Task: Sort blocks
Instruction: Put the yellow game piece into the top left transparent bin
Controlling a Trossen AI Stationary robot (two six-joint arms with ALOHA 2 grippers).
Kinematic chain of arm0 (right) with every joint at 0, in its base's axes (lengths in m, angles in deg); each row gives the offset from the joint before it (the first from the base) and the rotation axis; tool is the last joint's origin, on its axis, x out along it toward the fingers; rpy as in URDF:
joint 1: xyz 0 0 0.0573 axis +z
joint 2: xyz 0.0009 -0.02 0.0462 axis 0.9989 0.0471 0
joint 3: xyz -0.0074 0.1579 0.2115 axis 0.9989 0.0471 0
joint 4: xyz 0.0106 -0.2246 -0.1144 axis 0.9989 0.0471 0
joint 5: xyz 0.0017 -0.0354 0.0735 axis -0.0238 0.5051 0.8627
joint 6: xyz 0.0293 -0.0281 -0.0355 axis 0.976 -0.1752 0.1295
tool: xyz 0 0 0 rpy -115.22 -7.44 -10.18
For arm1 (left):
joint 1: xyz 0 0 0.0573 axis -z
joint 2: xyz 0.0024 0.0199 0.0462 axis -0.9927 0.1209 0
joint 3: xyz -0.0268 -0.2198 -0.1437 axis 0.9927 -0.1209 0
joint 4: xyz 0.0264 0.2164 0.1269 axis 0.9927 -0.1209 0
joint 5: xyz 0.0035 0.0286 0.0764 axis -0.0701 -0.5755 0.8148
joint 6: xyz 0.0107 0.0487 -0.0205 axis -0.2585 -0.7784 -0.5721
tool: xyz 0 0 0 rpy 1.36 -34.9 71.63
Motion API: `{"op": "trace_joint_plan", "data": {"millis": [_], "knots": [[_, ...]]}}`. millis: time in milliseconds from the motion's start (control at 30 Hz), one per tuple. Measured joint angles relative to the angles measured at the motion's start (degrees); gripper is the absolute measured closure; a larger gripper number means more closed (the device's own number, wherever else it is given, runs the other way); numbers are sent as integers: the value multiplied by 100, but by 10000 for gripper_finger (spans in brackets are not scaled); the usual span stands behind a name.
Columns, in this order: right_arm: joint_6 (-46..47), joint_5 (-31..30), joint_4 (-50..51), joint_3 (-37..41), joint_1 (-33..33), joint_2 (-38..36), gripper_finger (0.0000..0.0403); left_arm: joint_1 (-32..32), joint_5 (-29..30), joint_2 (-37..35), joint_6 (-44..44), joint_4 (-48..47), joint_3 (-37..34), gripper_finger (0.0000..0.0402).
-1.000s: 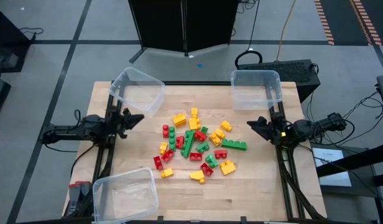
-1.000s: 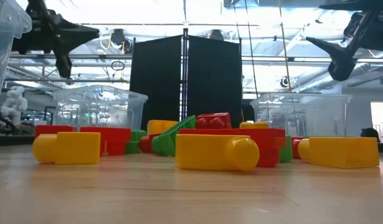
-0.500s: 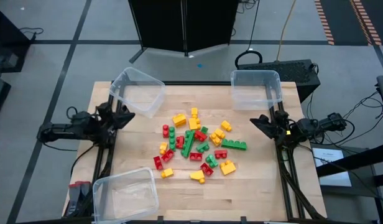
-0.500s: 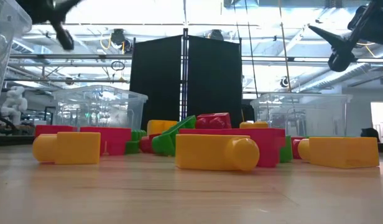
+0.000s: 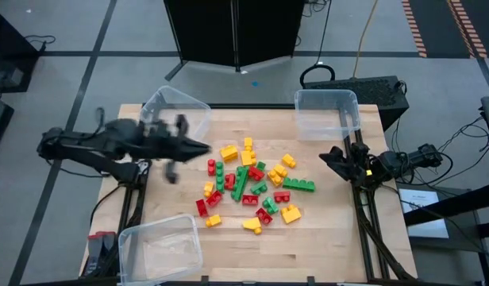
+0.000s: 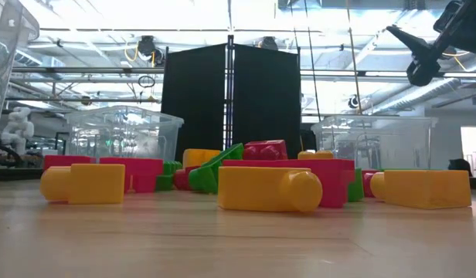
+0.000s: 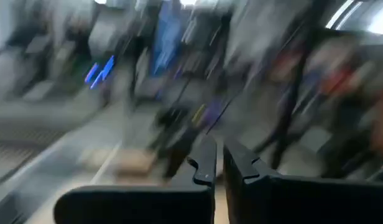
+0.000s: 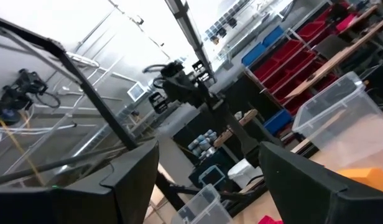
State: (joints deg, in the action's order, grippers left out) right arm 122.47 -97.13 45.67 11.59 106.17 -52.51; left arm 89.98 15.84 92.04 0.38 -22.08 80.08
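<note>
The left pincer [image 5: 203, 148] is pinched all the way closed with nothing in it; in the left wrist view its two dark fingers [image 7: 206, 163] sit pressed side by side. From above it's stretched out over the wooden desk [image 5: 332, 230], its tip just beside the left edge of the pile of small red, yellow and green studded plastic blocks [image 5: 251, 187], not touching any of them as far as I can tell. The arm is a streaky blur there.

The right pincer [image 5: 327, 158] hangs at the right edge of the desk, its fingers spread wide and empty; the right wrist view shows a big gap between the two dark fingers [image 8: 126, 171]. The blocks are a bit apart from it, toward the desk's middle, and the closest one is a long green block [image 5: 298, 185].

All the blocks sit in one loose heap in the middle of the desk. From desk level a yellow block [image 6: 270, 189] lies on its side up front, with a red one behind it and another yellow block [image 6: 83, 183] off to the left.

Three clear rectangular plastic bins sit around the heap: one at the far left corner [image 5: 177, 116], partly behind the left arm, one at the far right [image 5: 327, 113], and one at the near left [image 5: 159, 248]. I see no blocks in any of them.
</note>
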Motion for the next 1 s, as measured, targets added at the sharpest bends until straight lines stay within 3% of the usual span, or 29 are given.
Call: {"op": "trace_joint_plan", "data": {"millis": [100, 267, 467, 800, 900, 1000], "knots": [[68, 110, 31, 0, 0, 0, 131, -205, 517, 1016, -121, -1457, 943, 402], [152, 135, 158, 0, 0, 0, 131, -538, 153, 2325, -500, -2565, 1844, 397], [152, 179, 271, 0, 0, 0, 131, -990, -107, 3382, -877, -3041, 2113, 346], [155, 441, 411, 0, 0, 0, 131, -1255, -478, 4489, -483, -3919, 2117, 231], [155, 439, 411, 0, 0, 0, 131, -1250, -83, 4705, -646, -4003, 2117, 217], [156, 439, 411, 0, -2, 0, 131, -1238, 839, 4770, -626, -4087, 2117, 212]]}}
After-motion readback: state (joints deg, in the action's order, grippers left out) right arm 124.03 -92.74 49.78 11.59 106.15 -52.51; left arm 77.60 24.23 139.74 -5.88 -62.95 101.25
